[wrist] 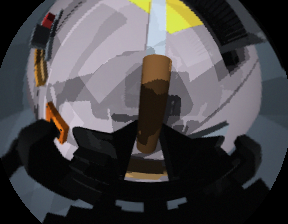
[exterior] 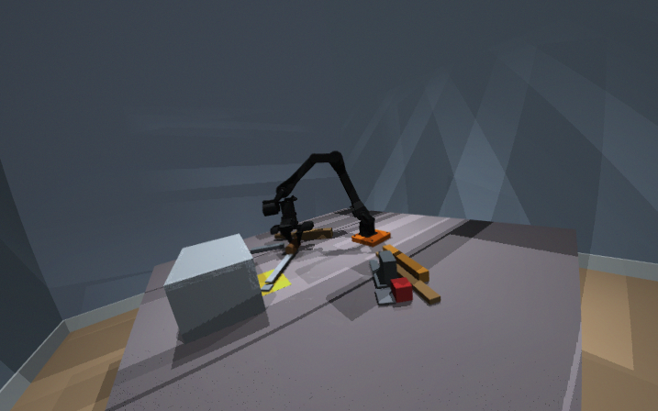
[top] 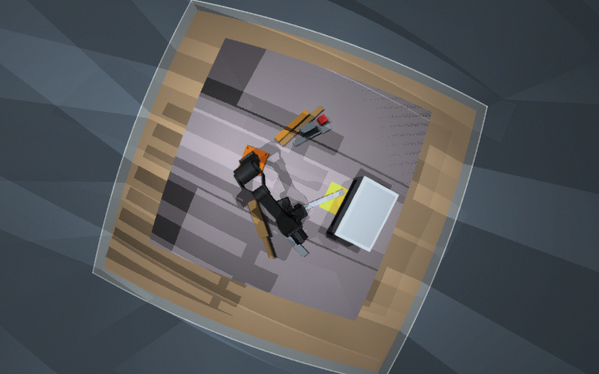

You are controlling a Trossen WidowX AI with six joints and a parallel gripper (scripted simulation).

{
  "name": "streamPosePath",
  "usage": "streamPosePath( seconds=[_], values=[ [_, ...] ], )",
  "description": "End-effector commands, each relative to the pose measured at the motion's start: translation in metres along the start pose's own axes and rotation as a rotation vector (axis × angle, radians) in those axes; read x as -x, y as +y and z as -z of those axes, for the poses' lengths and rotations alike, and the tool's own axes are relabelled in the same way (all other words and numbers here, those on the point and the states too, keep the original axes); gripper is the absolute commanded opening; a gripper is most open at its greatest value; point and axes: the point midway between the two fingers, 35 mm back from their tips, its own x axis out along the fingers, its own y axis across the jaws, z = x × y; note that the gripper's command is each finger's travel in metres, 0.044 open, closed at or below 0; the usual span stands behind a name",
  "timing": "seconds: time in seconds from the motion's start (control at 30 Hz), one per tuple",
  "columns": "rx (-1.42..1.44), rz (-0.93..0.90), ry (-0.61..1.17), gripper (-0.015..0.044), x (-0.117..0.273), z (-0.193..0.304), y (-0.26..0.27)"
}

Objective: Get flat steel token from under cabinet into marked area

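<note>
My gripper [top: 302,209] [exterior: 293,244] [wrist: 148,123] is shut on the brown handle [exterior: 291,249] [wrist: 156,75] of a tool. Its flat pale blade [top: 322,200] [exterior: 282,268] [wrist: 156,30] slants down across the yellow marked area [top: 331,208] [exterior: 282,282] [wrist: 182,21], towards the cabinet [top: 368,214] [exterior: 213,305]. A small grey piece [exterior: 266,287], apparently the token, shows at the blade's tip, near the area's cabinet-side edge. Whether they touch cannot be told. From above, token and tip cannot be told apart. The wrist view does not show the tip.
A brown stepped bar [top: 258,220] [exterior: 316,233] and a grey strip [top: 299,249] [exterior: 267,249] lie near the arm. Across the table are a red cube [top: 322,119] [exterior: 401,290], a dark grey block [exterior: 386,268] and an orange bar [top: 291,125] [exterior: 406,262].
</note>
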Motion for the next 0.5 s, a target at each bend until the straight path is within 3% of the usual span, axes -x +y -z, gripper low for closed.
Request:
streamPosePath(
  seconds=[0.0, 0.47],
  values=[
    [-0.002, 0.018, -0.012, 0.0, 0.005, -0.005, 0.002],
    [-0.002, 0.017, -0.013, 0.0, 0.005, -0.015, 0.017]
  ],
)
